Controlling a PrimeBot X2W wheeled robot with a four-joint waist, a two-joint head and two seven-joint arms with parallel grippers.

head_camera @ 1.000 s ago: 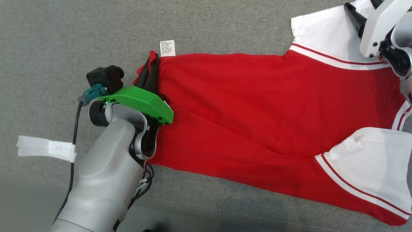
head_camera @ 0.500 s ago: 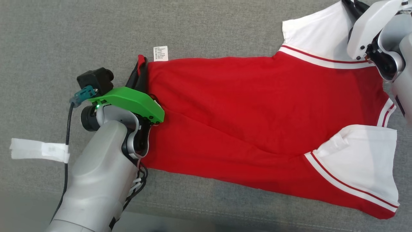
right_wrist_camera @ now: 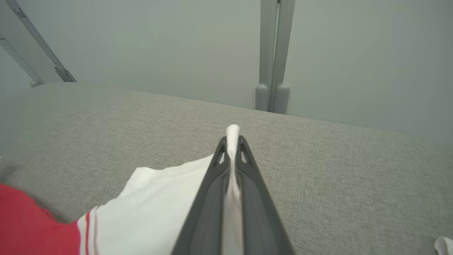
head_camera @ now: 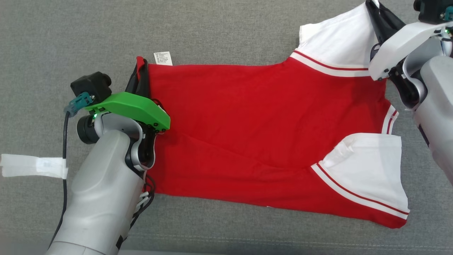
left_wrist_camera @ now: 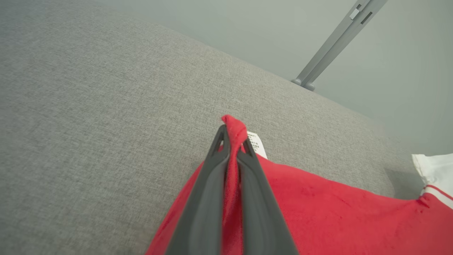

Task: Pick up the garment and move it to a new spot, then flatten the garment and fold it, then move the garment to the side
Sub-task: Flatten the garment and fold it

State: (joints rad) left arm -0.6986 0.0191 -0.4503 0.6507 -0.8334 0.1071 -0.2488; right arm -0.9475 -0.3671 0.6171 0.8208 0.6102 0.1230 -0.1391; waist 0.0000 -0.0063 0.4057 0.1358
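Note:
The garment (head_camera: 254, 117), a red shirt with white red-striped sleeves, lies spread across the grey cushioned surface (head_camera: 226, 32). At its left end my left gripper (head_camera: 139, 69) is shut on the far corner of the red hem. In the left wrist view a fold of red cloth (left_wrist_camera: 233, 127) pokes out past the tips of the left gripper (left_wrist_camera: 231, 136). My right gripper (head_camera: 371, 6) is shut on the far white sleeve (head_camera: 336, 39) at the top right. The right wrist view shows the right gripper (right_wrist_camera: 232, 141) pinching white cloth (right_wrist_camera: 159, 205).
A white care label (head_camera: 162, 58) sticks out beside the left gripper. A strip of white tape (head_camera: 33, 166) lies at the left edge, over the left arm's cable. Grey metal posts (right_wrist_camera: 272, 53) stand beyond the surface's far edge. The near sleeve (head_camera: 368, 173) lies flat.
The right gripper has shut on the far white sleeve. The whole picture has shifted left, so the camera has moved. The left gripper keeps its hold on the hem.

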